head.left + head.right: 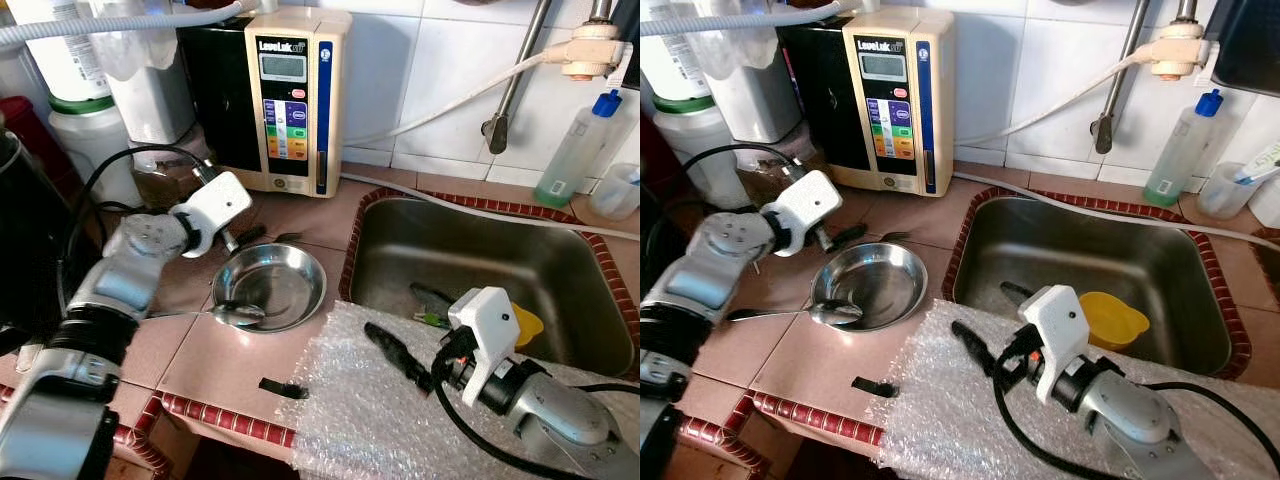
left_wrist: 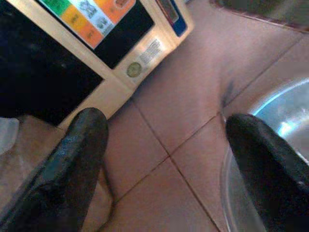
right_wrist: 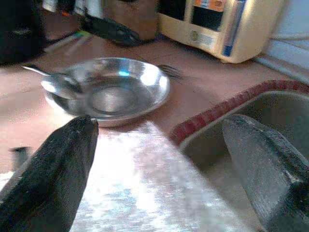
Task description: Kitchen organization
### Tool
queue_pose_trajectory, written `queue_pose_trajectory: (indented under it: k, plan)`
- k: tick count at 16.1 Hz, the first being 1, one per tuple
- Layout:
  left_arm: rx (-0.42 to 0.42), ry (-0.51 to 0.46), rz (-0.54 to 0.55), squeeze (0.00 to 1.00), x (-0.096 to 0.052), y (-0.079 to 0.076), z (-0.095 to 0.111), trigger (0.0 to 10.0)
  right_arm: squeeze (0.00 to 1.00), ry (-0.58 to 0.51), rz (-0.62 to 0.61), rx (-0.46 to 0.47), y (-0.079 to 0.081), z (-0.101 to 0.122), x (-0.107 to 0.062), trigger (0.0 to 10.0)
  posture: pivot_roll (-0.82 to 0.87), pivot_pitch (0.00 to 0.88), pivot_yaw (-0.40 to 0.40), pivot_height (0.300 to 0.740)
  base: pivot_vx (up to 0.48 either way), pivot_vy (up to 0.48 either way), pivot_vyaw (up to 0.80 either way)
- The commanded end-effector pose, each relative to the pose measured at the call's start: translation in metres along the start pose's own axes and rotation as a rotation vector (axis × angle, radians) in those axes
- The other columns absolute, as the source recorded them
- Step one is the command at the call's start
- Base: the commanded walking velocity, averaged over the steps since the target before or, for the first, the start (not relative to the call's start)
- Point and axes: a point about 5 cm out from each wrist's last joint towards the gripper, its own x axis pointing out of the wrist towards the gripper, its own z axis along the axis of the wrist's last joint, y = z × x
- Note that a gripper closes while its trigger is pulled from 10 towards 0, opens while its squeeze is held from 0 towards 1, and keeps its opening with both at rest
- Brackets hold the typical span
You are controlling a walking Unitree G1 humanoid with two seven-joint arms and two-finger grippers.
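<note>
A shallow steel bowl [image 1: 280, 285] sits on the tiled counter left of the sink [image 1: 560, 262]. A spoon [image 1: 235, 313] lies with its head on the bowl's near rim, handle pointing left. A fork [image 1: 288, 238] lies just behind the bowl. My left gripper [image 1: 240, 239] hovers low at the bowl's far left rim, open, with nothing between its fingers [image 2: 82, 159]. My right gripper [image 1: 398, 312] is open too, one finger over the bubble wrap [image 1: 350, 420] and the other over the sink's near edge. A yellow cup [image 1: 1112, 318] lies in the sink.
A cream water ioniser [image 1: 295, 100] stands against the back wall, with jars and a white container [image 1: 95, 140] to its left. A hose [image 1: 480, 210] runs along the sink's back rim. A spray bottle [image 1: 580, 150] stands at the back right. A small black piece [image 1: 283, 388] lies near the counter's front edge.
</note>
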Motion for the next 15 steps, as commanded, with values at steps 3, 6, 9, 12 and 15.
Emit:
queue_pose_trajectory:
  k: [3,6,9,12,15]
  plan:
    - [-0.012,0.063,-0.067,1.0,-0.013,0.007,-0.021,10.0,0.0,0.022,0.138,0.066,0.017,0.002,-0.006,10.0,0.06,0.029,0.038,0.74,0.0,0.0,0.0]
    - [0.005,0.125,-0.066,1.0,-0.019,0.012,-0.034,10.0,0.0,0.054,0.192,0.121,0.024,-0.004,-0.009,10.0,0.07,0.029,0.034,0.74,0.0,0.0,0.0]
    - [-0.027,0.175,-0.15,0.82,-0.02,-0.001,-0.048,10.0,0.0,0.091,0.206,0.126,0.026,-0.008,-0.012,10.0,0.06,0.033,0.033,0.74,0.0,0.0,0.0]
    - [-0.072,0.173,-0.27,0.0,-0.018,-0.014,-0.05,10.0,0.0,0.129,0.203,0.1,0.027,-0.012,-0.014,10.0,0.05,0.036,0.034,0.74,0.0,0.0,0.0]
    - [-0.109,0.175,-0.321,0.0,-0.015,-0.017,-0.048,10.0,0.0,0.141,0.198,0.094,0.027,-0.012,-0.016,10.0,0.05,0.038,0.038,0.74,0.0,0.0,0.0]
